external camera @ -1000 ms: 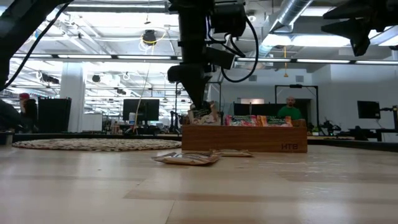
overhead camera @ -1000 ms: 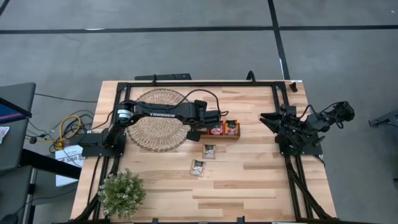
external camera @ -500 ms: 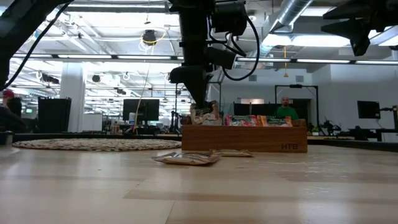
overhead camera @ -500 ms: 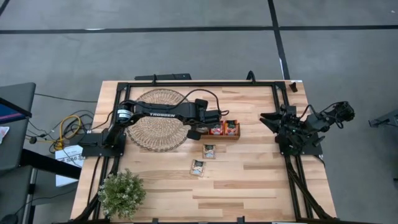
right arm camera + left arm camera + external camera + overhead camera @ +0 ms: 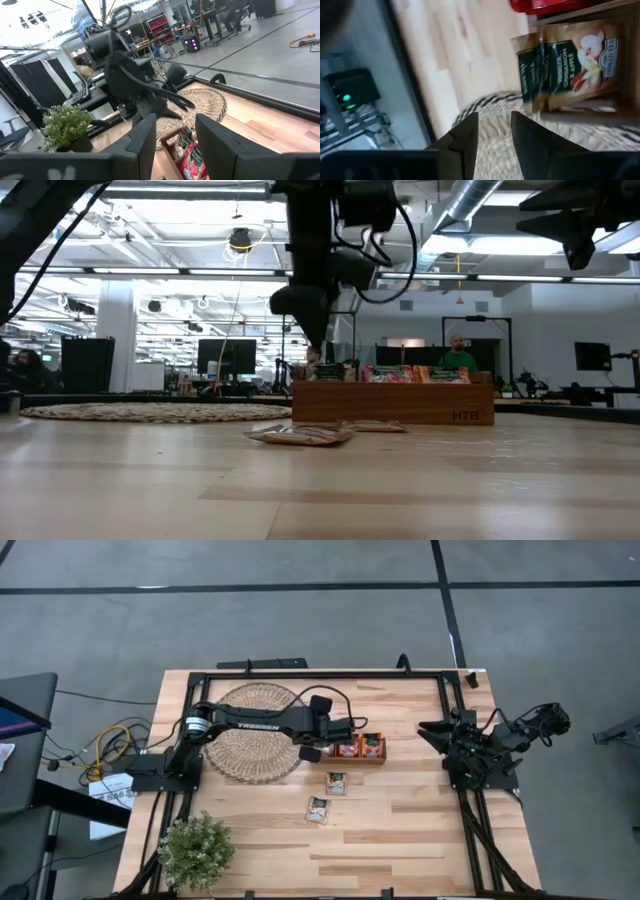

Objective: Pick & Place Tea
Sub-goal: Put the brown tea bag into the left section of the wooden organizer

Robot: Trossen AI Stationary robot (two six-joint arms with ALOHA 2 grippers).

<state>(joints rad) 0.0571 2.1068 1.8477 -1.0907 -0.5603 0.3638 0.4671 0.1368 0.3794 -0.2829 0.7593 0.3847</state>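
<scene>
Where the pale wooden table [image 5: 400, 830] ends, grey floor begins, and behind it an office hall with ceiling lights. "HTB" is stamped on the wooden tray [image 5: 455, 404], which holds tea sachets [image 5: 570, 62]; two more [image 5: 327, 796] lie on the table. Above the tray's end the left gripper [image 5: 312, 751] is spread and empty. Parked at the table's right edge, the right gripper [image 5: 174, 137] is spread too.

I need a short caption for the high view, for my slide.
Left gripper open over the wooden tray; two tea sachets on the table.
</scene>
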